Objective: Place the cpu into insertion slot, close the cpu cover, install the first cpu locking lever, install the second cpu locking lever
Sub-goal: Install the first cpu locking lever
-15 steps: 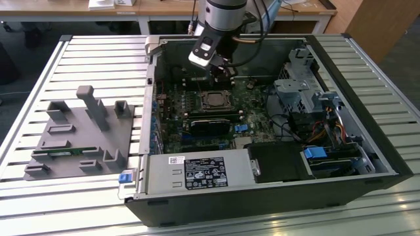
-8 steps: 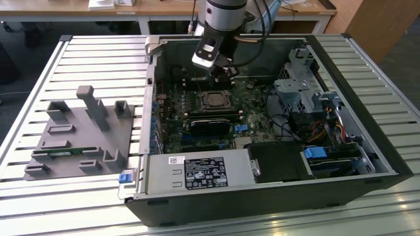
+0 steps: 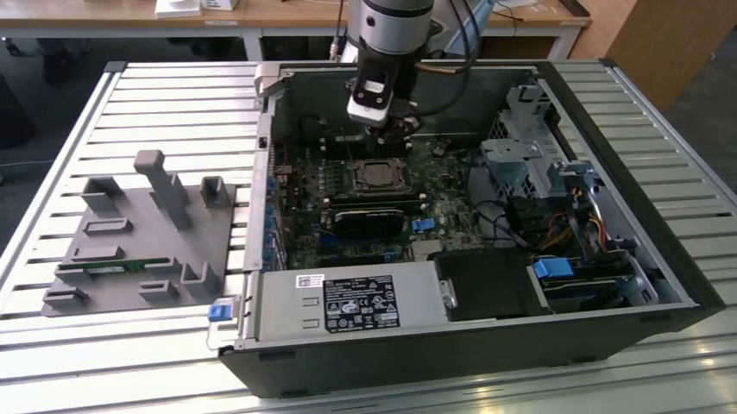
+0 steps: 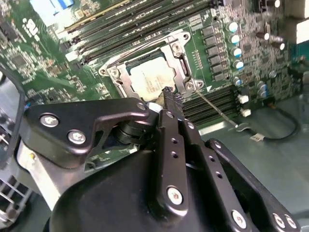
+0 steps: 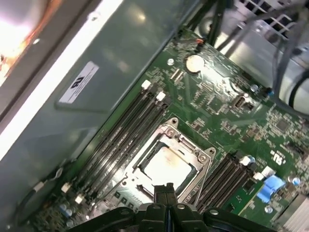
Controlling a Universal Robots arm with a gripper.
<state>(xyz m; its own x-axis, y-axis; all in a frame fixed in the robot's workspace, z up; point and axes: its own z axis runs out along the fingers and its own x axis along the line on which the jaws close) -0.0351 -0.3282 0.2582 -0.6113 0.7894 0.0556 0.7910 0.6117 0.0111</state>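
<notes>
The gripper [image 5: 164, 186], closed and empty, is poised at the cpu cover [image 5: 193, 144] edge, with the cpu [image 5: 164, 166] seated just beyond.

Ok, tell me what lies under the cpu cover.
The cpu lies there, its silvery top showing through the cpu cover's square window. Its edges and anything beneath it are hidden by the frame, and the gripper blocks one side.
</notes>
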